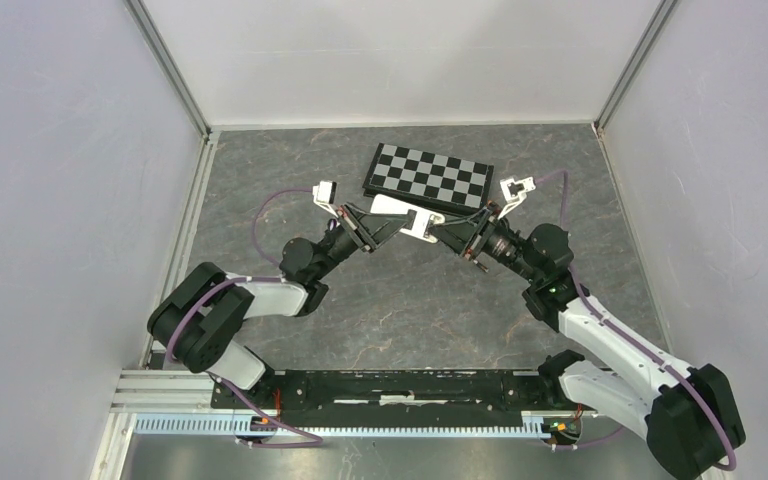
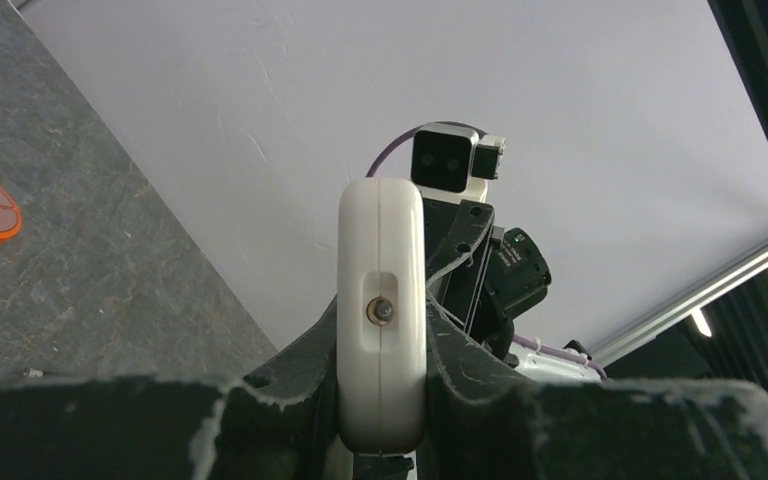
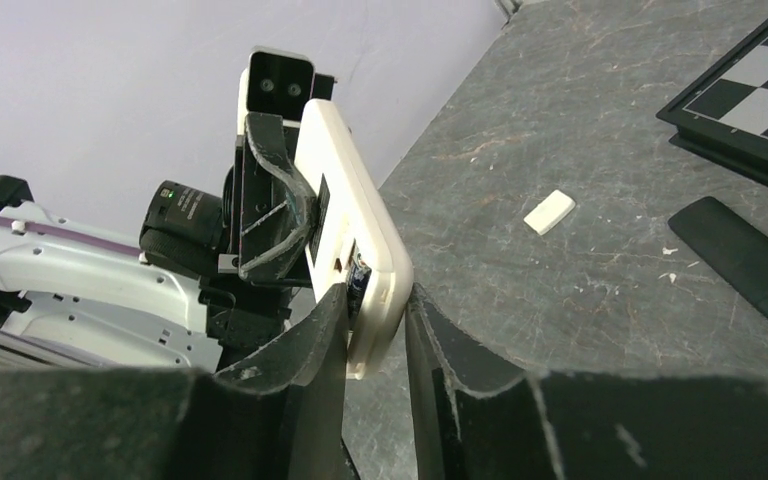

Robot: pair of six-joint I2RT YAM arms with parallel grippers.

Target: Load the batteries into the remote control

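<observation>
Remote control (image 1: 400, 213): light, stiff, smooth white plastic, could slip; best held by long sides.
Top view: up in air between both arms, near chessboard (image 1: 428, 175).
Left wrist: left gripper (image 2: 381, 365) clamped on its rounded body.
Right wrist: right gripper (image 3: 375, 330) pinches other end; slot open, dark bit inside, maybe battery (image 3: 360, 275). Small white lid (image 3: 549, 212) on bench (image 3: 560, 310).

We get bright, even light from overhead; shadows on the table (image 1: 410, 320) are faint. In the wrist views the near fingers (image 2: 110, 430) blur dark; the remote control (image 2: 380, 270) is sharp.
</observation>
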